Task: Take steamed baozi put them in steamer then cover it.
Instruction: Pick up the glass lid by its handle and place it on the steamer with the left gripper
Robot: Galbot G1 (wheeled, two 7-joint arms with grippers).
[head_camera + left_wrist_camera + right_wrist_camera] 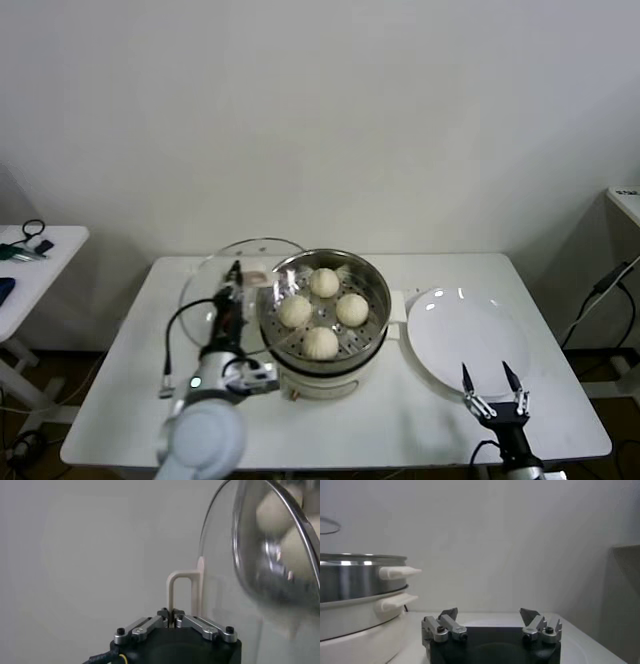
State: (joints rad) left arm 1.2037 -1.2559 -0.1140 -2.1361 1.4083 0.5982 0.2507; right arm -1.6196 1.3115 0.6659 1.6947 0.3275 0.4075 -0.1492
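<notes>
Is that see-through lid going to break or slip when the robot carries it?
The cover looks like glass with a metal rim, so it is probably stiff, fairly heavy and breakable if dropped. The left gripper is shut on only its thin white handle, and the lid hangs tilted beside the steamer, so it may swing.

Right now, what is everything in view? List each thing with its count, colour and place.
baozi: four, cream-white, inside the steamer basket.
steamer: one, shiny steel basket on a white pot base, centre of the table.
cover: one, clear glass with a metal rim and white handle, held tilted at the steamer's left side.
plate: one, white, on the table to the right of the steamer.
table: one, white, under everything.
side table: one, white, far left, with small dark items.
left gripper: jaws shut on the cover's handle.
right gripper: jaws open, near the plate's front edge.
</notes>
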